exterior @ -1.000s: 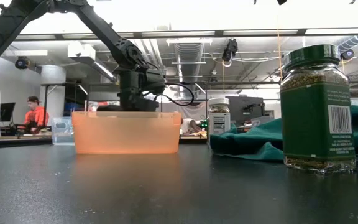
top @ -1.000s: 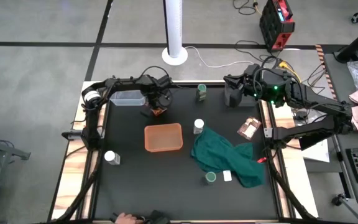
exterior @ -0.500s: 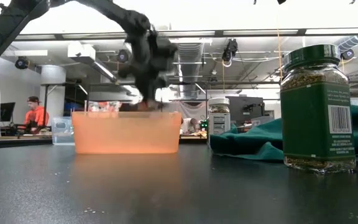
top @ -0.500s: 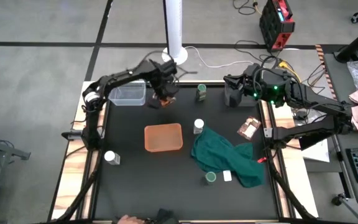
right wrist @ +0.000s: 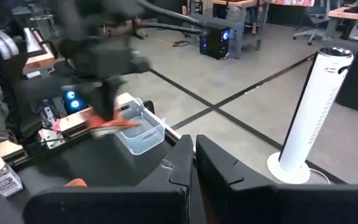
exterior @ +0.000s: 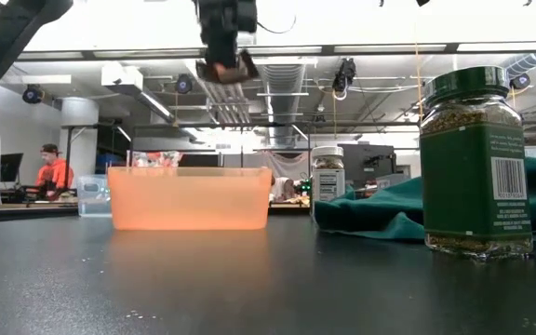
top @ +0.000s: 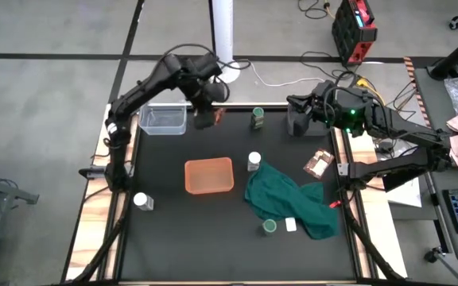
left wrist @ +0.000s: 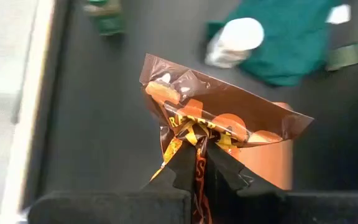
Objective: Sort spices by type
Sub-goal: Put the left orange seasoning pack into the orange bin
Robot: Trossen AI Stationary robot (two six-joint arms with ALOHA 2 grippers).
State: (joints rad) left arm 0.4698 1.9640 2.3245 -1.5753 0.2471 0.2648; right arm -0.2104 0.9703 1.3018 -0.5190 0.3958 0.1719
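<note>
My left gripper (top: 206,117) is high above the far part of the table, between the clear bin (top: 163,121) and a green-capped jar (top: 258,119). It is shut on an orange-brown foil packet (left wrist: 222,124), which the low view shows under the gripper (exterior: 221,58). My right gripper (top: 296,121) waits shut at the far right corner. A white-capped jar (top: 254,161) stands beside the green cloth (top: 293,199), and another (top: 141,201) stands near the left edge. A second green-capped jar (top: 269,226) stands against the cloth's near edge. A brown packet (top: 319,164) lies flat at the right. My left gripper pinches the foil packet between its two fingers (left wrist: 182,165) at one edge (left wrist: 196,144), coming from above and pointing down. The packet is lifted clear of the table and hangs below the fingertips, its crinkled body spreading out beyond them.
An orange tray (top: 209,175) sits mid-table, below and nearer than the held packet. A small white block (top: 291,224) lies on the cloth's near edge. A white pole (top: 223,40) stands beyond the far edge. A person (exterior: 54,172) is far off in the room.
My left gripper has risen from table height beside the clear bin to well above the table, drifting a little toward the far edge and staying shut. The foil packet has come up with it, lifted clear.
</note>
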